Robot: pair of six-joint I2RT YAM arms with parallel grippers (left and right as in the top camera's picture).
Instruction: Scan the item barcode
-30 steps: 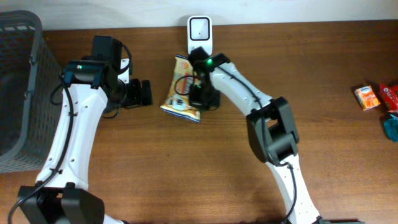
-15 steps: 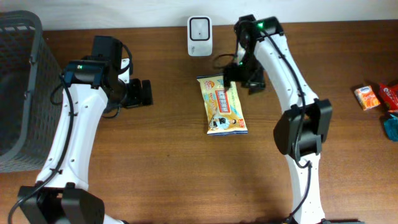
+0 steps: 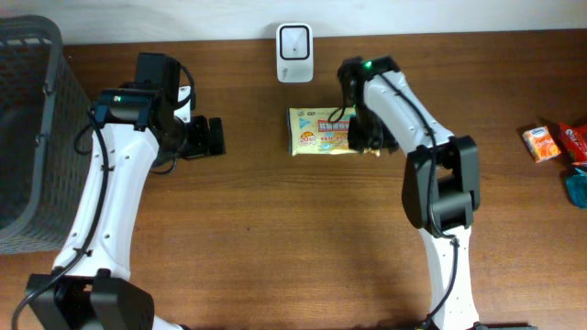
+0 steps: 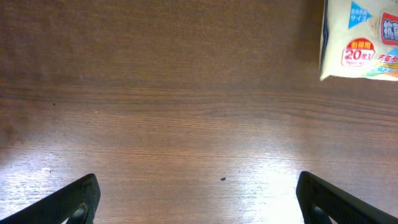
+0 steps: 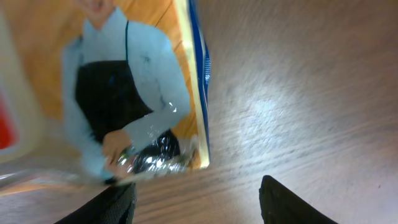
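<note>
Spun sideways since a moment ago, the yellow packet (image 3: 318,133) lies with one end under the right gripper (image 3: 365,139), jaws apart, gripping nothing. The left gripper (image 4: 198,193) is wide open and empty.

Yellow packet (image 3: 319,134) flat near scanner (image 3: 293,41)

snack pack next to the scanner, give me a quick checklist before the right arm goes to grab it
1. Snack pack lying flat on the table, printed face up: ok.
2. Barcode in view: not ok, none shows on the upper face.
3. Scanner unblocked: ok.
4. Right gripper open, with the pack's corner just ahead of it: ok.
5. Left gripper open, empty and clear of the pack: ok.
</note>
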